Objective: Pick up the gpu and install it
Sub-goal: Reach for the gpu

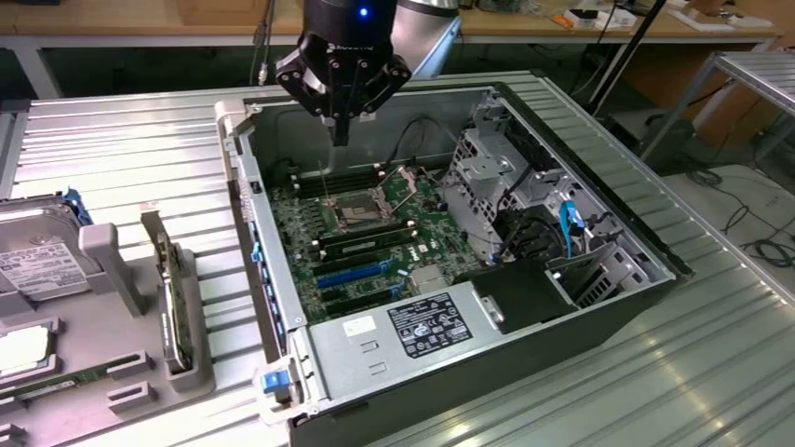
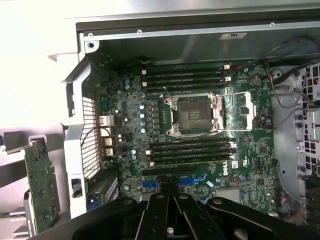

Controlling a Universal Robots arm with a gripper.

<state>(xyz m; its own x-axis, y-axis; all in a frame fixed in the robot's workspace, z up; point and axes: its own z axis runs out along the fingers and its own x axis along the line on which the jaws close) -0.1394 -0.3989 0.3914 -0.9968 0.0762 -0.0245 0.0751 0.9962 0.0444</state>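
The gpu (image 1: pixel 170 296) is a thin flat card standing on its long edge in a grey holder on the table, at the exterior view's left of the open computer case (image 1: pixel 584 307). In the wrist view the gpu (image 2: pixel 42 186) shows a greenish face with a metal bracket, outside the case wall. My gripper (image 1: pixel 338 138) hangs above the far end of the case, fingers pointing down, shut with nothing between them. Through the wrist camera my gripper (image 2: pixel 169 192) points at the motherboard (image 2: pixel 130 125) near the blue expansion slots (image 2: pixel 150 184).
Inside the case lie the CPU socket (image 1: pixel 354 209), memory slots, a drive cage (image 1: pixel 497 177) and the power supply (image 1: pixel 410 326). A silver hard drive (image 1: pixel 37 265) and a green memory stick (image 1: pixel 62 380) rest in the grey tray beside the gpu. Ribbed metal table all around.
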